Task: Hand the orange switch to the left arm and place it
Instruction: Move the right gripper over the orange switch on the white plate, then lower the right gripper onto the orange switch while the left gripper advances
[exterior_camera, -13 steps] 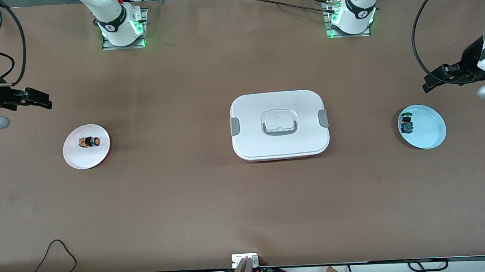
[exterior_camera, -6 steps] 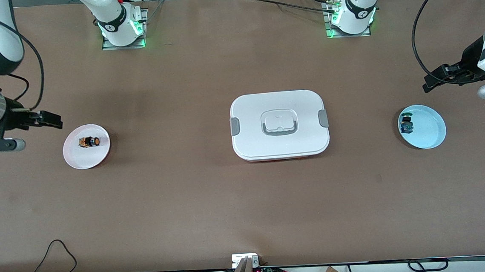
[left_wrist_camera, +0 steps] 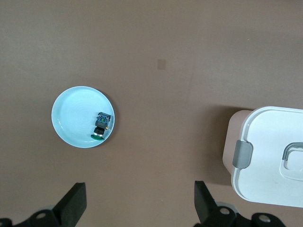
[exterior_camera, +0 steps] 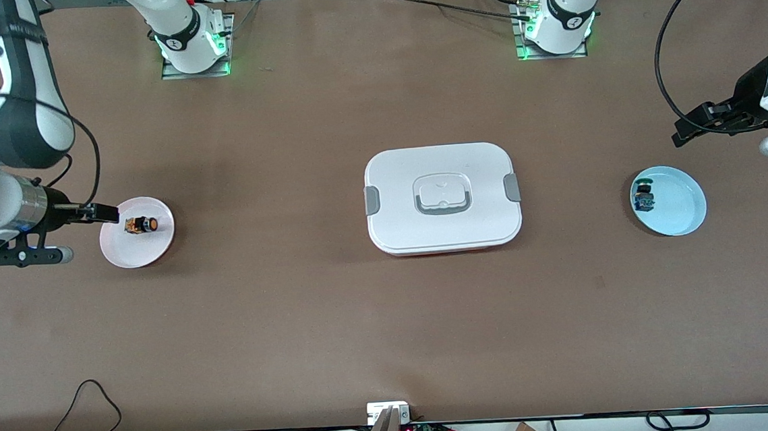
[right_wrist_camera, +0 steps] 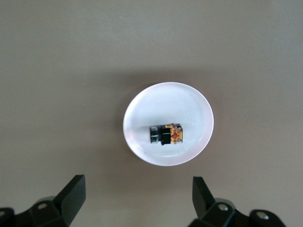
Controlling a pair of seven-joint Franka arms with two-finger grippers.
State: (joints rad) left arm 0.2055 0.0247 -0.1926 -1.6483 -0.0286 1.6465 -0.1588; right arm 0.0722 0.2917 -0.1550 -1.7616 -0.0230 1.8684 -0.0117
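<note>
The tiny orange push-button switch (exterior_camera: 141, 225) lies well below the spread right tool (exterior_camera: 105, 212); the left tool (exterior_camera: 687, 128), spread, waits.

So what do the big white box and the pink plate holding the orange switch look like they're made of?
The box looks like matte moulded plastic: rounded corners, grey side clips, a recessed handle. The pink plate under the orange switch seems smooth plastic or melamine with a soft sheen; glazed ceramic can't be ruled out.
</note>
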